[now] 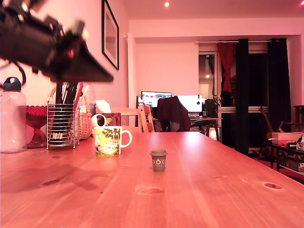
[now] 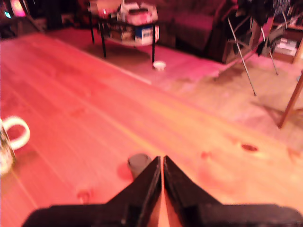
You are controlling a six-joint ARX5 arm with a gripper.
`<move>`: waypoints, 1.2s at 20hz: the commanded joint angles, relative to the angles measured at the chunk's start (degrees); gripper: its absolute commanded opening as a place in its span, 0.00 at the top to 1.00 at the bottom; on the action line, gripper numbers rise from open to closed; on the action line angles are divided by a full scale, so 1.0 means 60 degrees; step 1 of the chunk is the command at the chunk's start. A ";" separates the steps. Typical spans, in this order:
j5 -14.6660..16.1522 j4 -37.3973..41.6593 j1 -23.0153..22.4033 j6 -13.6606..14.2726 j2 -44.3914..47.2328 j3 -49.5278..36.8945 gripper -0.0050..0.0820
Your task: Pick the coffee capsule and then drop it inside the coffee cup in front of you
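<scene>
A small dark coffee capsule (image 1: 158, 160) stands upright on the wooden table (image 1: 199, 190), a little to the exterior view's right of the coffee cup (image 1: 108, 140), a yellow-green printed mug with a white loop handle. My gripper (image 1: 102, 76) hangs high above the table at the exterior view's upper left, blurred. In the wrist view the gripper (image 2: 162, 161) has its two black fingers pressed together, shut on nothing. The capsule (image 2: 138, 163) shows just beside the fingertips, partly hidden by one finger. The cup's white handle (image 2: 16, 133) peeks in at the frame's edge.
A wire utensil holder (image 1: 62, 126) with dark utensils, a clear bottle (image 1: 12, 118), a red glass bowl (image 1: 35, 118) and a wicker basket (image 1: 85, 124) stand behind the cup. Beyond the table edge are chairs (image 1: 173, 114) and a low black table (image 2: 125, 23).
</scene>
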 commanded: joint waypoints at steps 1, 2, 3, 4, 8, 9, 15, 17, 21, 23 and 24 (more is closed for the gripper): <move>-0.0018 0.0098 -0.0051 -0.0036 0.0397 -0.0339 0.97; -0.0022 0.0179 -0.0102 -0.0033 0.0532 -0.0342 0.97; -0.0025 0.0288 -0.0164 -0.0033 0.0703 -0.0342 0.97; -0.0025 0.0382 -0.0193 0.0004 0.0882 -0.0346 0.97; -0.0022 0.0477 -0.0331 0.0076 0.1661 -0.0346 0.97; -0.0018 0.0459 -0.0353 0.0076 0.1789 -0.0346 0.97; -0.0022 0.0448 -0.0324 0.0051 0.1814 -0.0332 0.97; -0.0018 0.0372 -0.0331 0.0025 0.1825 -0.0332 0.93; -0.0018 0.0557 -0.0331 0.0299 0.2044 -0.0332 0.29; -0.0011 0.1155 -0.0335 0.0867 0.2390 -0.0332 0.29; -0.0011 0.1541 -0.0331 0.0871 0.2652 -0.0332 0.29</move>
